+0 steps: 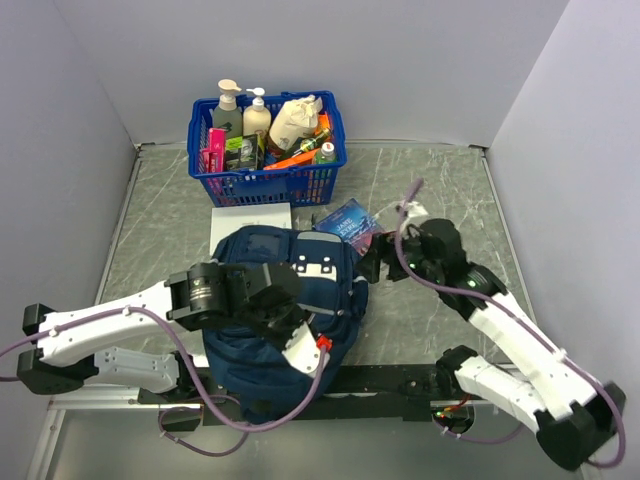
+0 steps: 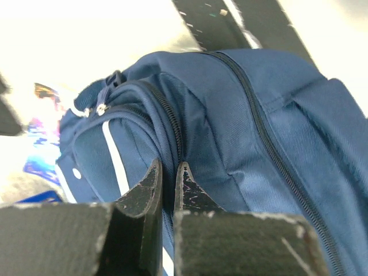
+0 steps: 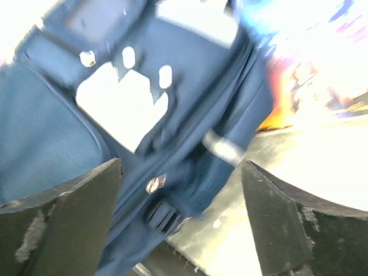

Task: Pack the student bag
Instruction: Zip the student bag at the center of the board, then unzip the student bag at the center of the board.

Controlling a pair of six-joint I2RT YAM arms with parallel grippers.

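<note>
One navy bag mid-table between both arms; behind it, blue basket crammed with bottles and packets. Left gripper over the bag, fingers clenched together at zipper seam; right gripper beside bag, fingers spread wide, empty.

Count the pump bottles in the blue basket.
2. One pump bottle stands at the back left corner of the basket; the second pump bottle stands just right of it. The basket is crowded, so more may be hidden.
</note>
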